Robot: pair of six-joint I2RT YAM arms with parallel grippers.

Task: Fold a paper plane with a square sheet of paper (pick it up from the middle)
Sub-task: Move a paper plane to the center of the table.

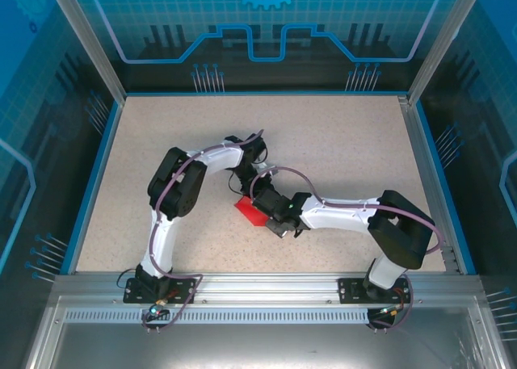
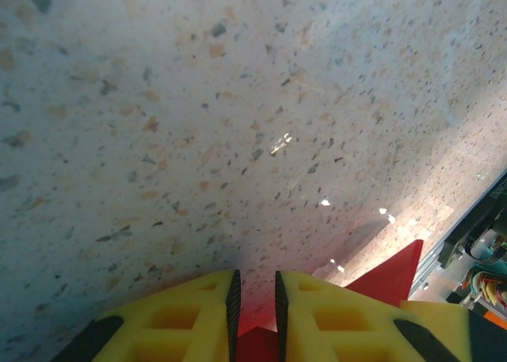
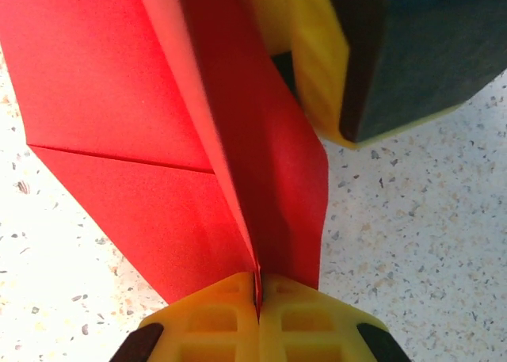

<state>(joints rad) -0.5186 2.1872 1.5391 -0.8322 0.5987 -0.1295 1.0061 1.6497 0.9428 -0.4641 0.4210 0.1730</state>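
R gripper (image 3: 257,287) pinches paper (image 3: 119,100) at crease; L gripper (image 2: 255,287) jaws narrow, maybe on paper. Align edges, pull gently.

top external: fixed, high above the near edge of the table (image 1: 339,143), looking down on all of it, far off | left wrist: just behind the left fingers (image 2: 190,310), facing low along the tabletop, very near | right wrist: behind the right fingers (image 3: 214,326), facing down, very near | shared: red sheet of paper (image 1: 249,211), seen in all three
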